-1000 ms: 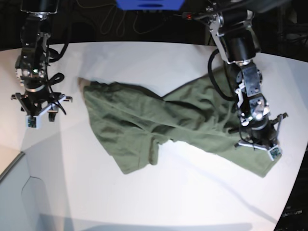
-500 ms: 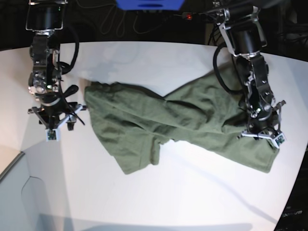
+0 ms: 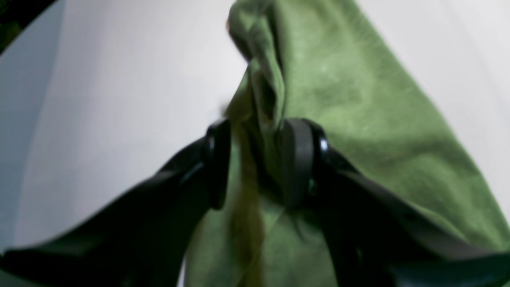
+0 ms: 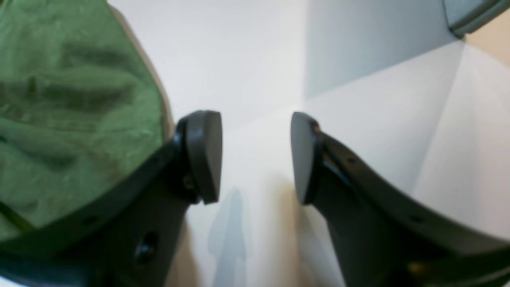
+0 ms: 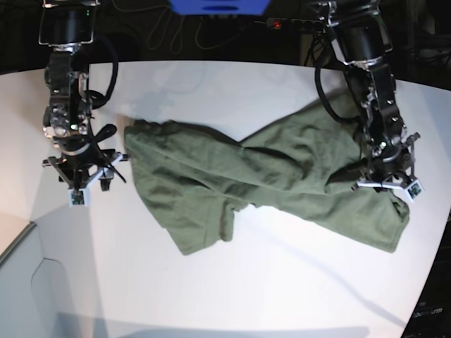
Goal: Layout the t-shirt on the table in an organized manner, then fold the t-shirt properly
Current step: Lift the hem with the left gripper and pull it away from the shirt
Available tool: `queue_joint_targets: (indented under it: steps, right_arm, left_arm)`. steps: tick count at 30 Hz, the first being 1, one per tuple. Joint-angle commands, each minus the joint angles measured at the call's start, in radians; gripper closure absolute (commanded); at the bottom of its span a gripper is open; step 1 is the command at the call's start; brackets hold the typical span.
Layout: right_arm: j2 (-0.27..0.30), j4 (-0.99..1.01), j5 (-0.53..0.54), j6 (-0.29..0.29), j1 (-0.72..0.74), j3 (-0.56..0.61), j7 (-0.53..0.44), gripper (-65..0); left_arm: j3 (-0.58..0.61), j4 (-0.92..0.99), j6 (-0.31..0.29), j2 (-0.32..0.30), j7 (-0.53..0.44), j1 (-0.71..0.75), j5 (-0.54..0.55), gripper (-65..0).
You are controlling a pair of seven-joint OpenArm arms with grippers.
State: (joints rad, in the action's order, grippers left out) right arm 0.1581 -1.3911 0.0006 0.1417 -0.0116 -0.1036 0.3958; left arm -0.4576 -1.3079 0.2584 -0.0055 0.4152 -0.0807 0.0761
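Observation:
The olive-green t-shirt lies wrinkled across the middle of the white table, with one part bunched toward the front. My left gripper hovers over the shirt's right end. In the left wrist view the left gripper is open, and a raised fold of the t-shirt stands loosely between its fingers. My right gripper sits just off the shirt's left edge. Seen from the right wrist, the right gripper is open over bare table, with the t-shirt beside one finger.
A grey panel stands at the front left corner, and its corner also shows in the right wrist view. A blue object and cables lie beyond the table's far edge. The table's curved edge runs close to the left arm.
The left gripper's jaws have come apart and it has moved toward the far side over the shirt's right end. The right arm has shifted closer to the shirt's left edge.

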Motion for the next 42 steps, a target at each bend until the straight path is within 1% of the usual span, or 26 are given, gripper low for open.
queue_joint_targets:
  steps: [1,8,10,11,15,17,20,23,24,28,33,37,42]
  right_arm:
    - [0.011,-0.017,0.000,-0.003,0.015,-0.003,-0.025,-28.1]
    - [0.011,-0.015,0.000,-0.003,0.015,-0.003,-0.025,-28.1]
    - [0.013,-0.015,0.000,-0.003,0.015,-0.003,-0.025,-28.1]
    - [0.013,-0.015,0.000,-0.003,0.015,-0.003,-0.025,-28.1]
    - [0.013,-0.015,0.000,-0.003,0.015,-0.003,-0.025,-28.1]
    - [0.013,-0.015,0.000,-0.003,0.015,-0.003,-0.025,-28.1]
    - [0.013,-0.015,0.000,-0.003,0.015,-0.003,-0.025,-28.1]
    - [0.016,-0.015,0.000,-0.003,0.015,-0.003,-0.025,-28.1]
    - [0.025,-0.015,0.000,-0.003,0.015,-0.003,-0.025,-28.1]
    - [0.027,-0.015,0.000,-0.003,0.015,-0.003,-0.025,-28.1]
    - [0.027,-0.015,0.000,-0.003,0.017,-0.003,-0.025,-28.1]
    - [0.027,-0.014,0.000,-0.003,0.023,-0.003,-0.025,-28.1]
    - [0.027,-0.014,0.000,-0.003,0.023,-0.003,-0.025,-28.1]
  left_arm:
    - [0.000,-0.008,0.000,-0.011,-0.026,-0.020,-0.005,-21.2]
    - [-0.003,-0.046,0.000,-0.012,-0.028,-0.026,-0.005,-21.2]
    - [-0.005,-0.065,0.000,-0.027,-0.028,-0.037,-0.002,-21.2]
    - [-0.005,-0.065,0.000,-0.034,-0.028,-0.049,0.011,-21.2]
    - [-0.039,-0.052,0.002,-0.069,-0.022,-0.098,0.116,-21.2]
    - [-0.046,-0.006,0.003,-0.081,-0.025,-0.118,0.161,-21.2]
    - [-0.043,0.057,0.006,-0.106,-0.025,-0.150,0.192,-21.2]
    - [-0.045,0.118,0.005,-0.107,-0.028,-0.163,0.193,-21.3]
    - [-0.045,0.135,0.005,-0.107,-0.029,-0.169,0.193,-21.3]
    - [-0.045,0.173,0.003,-0.107,-0.035,-0.175,0.193,-21.3]
    - [-0.039,0.175,0.003,-0.103,-0.112,-0.181,0.186,-20.9]
    - [-0.039,0.182,0.003,-0.104,-0.118,-0.181,0.189,-20.7]
    - [-0.042,0.248,0.003,-0.104,-0.121,-0.187,0.193,-20.7]
